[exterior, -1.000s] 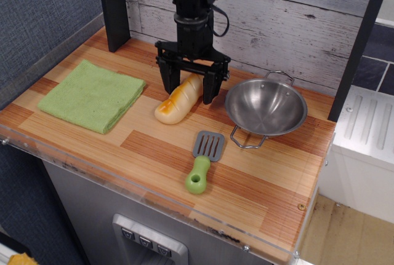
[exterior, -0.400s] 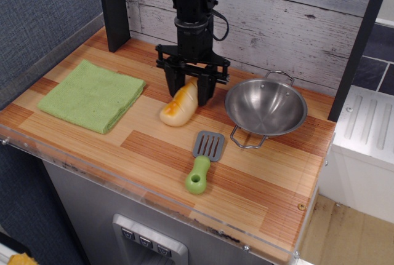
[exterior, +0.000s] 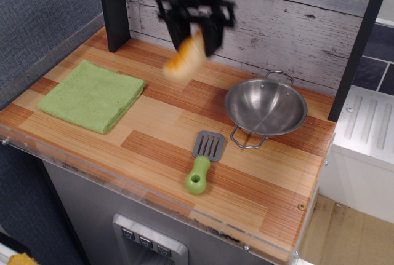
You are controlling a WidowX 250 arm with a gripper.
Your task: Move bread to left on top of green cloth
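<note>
Open air leftward — bare wood before green cloth [exterior: 92, 94].

The worktop [exterior: 154, 131] is a wood-grain surface of striped light and reddish planks, with a clear strip along its front edge. A green cloth [exterior: 92, 94] lies flat at its left end. A steel bowl [exterior: 265, 107] with wire handles sits toward the right rear. In front of the bowl, near it, lies a spatula [exterior: 202, 161], its green handle pointing to the front edge.
</note>
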